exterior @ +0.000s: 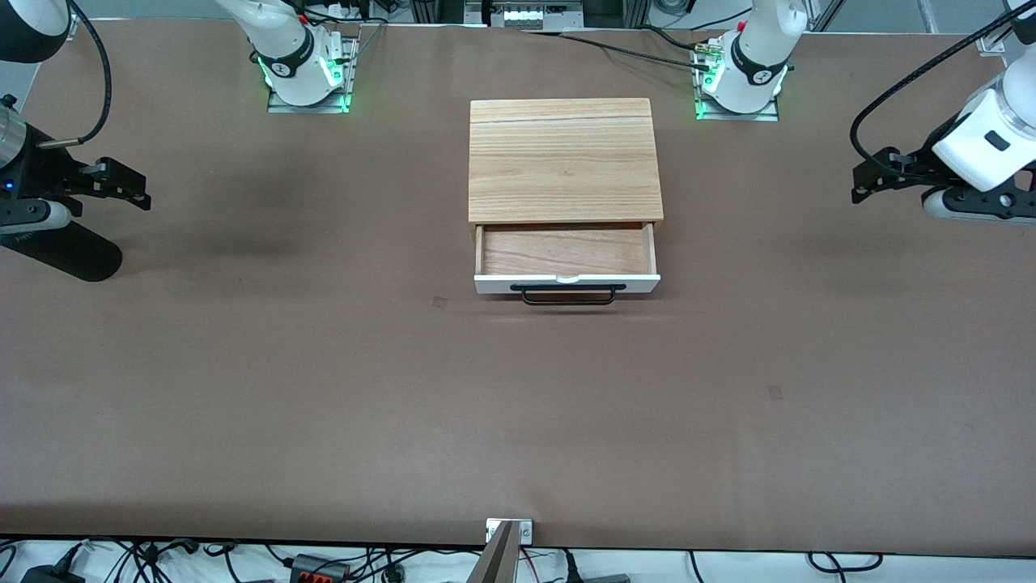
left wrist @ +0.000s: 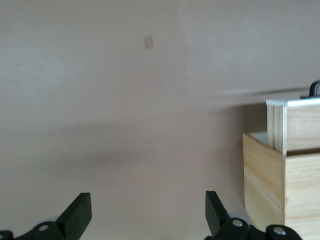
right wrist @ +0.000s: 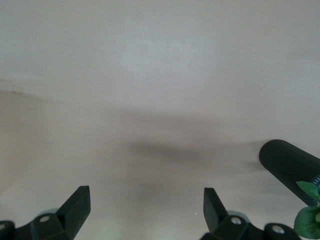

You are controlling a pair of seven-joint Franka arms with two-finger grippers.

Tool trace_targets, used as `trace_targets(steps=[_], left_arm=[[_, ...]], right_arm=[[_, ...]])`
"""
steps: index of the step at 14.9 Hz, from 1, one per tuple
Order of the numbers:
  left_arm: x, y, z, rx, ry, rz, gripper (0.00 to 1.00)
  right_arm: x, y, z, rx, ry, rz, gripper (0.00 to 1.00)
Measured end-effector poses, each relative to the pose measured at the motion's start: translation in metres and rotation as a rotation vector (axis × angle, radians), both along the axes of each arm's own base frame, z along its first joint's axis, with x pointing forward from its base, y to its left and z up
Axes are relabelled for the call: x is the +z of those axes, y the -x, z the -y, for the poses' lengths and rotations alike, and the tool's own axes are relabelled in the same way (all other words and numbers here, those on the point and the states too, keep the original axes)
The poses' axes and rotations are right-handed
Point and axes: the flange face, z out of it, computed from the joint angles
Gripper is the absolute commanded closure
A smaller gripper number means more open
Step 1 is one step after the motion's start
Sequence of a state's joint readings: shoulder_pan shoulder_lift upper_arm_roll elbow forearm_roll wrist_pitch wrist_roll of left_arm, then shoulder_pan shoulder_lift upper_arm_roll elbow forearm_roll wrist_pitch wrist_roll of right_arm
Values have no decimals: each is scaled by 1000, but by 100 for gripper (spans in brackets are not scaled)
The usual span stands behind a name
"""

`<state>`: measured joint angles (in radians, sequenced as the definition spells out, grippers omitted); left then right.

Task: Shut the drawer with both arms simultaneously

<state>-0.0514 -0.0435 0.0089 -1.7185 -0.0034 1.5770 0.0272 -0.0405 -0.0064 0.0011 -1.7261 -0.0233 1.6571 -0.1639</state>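
The drawer (exterior: pixel 565 251) stands pulled out of its light wooden box (exterior: pixel 564 158) toward the front camera, and it is empty. Its white front panel (exterior: pixel 566 282) carries a black bar handle (exterior: pixel 566 295). My left gripper (exterior: pixel 862 180) hovers open over the table near the left arm's end, well apart from the box. In the left wrist view the gripper (left wrist: pixel 148 210) is open and empty, with the box (left wrist: pixel 275 185) and the drawer's end (left wrist: pixel 295 125) to one side. My right gripper (exterior: pixel 136 188) hovers open near the right arm's end; it also shows open and empty in the right wrist view (right wrist: pixel 147 207).
The arms' bases (exterior: pixel 303 69) (exterior: pixel 740 77) stand at the table's back edge on either side of the box. A black cylinder (exterior: pixel 69 251) lies under the right arm's hand and shows in the right wrist view (right wrist: pixel 287 162). Brown table (exterior: pixel 518 405) spreads between the drawer and the front camera.
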Motion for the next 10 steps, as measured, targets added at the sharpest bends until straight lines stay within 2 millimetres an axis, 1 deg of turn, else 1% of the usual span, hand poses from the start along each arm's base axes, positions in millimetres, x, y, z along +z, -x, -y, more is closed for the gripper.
trace_targets(steps=[2,3,5,6,7,8,10], left_arm=[[-12,-5,12,-17,13,-21,0],[-20,-10,22,-27,36,-20,0],[-40,-26,44,-43,86,-1,0],[-52,-35,56,-47,119,12,0],[-66,-44,71,-48,157,25,0],[-79,-53,85,-48,189,40,0],[-106,-69,111,-28,270,70,0]], right_arm=[[-3,-1,-3,2,-9,-5,0],[-6,-4,-7,6,-21,-10,0],[-14,-14,-19,29,-33,-17,0],[-19,-21,-29,46,-37,-23,0],[-28,-28,-43,66,-44,-36,0],[-44,-36,-57,87,-53,-49,0],[-84,-58,-90,121,-88,-58,0]])
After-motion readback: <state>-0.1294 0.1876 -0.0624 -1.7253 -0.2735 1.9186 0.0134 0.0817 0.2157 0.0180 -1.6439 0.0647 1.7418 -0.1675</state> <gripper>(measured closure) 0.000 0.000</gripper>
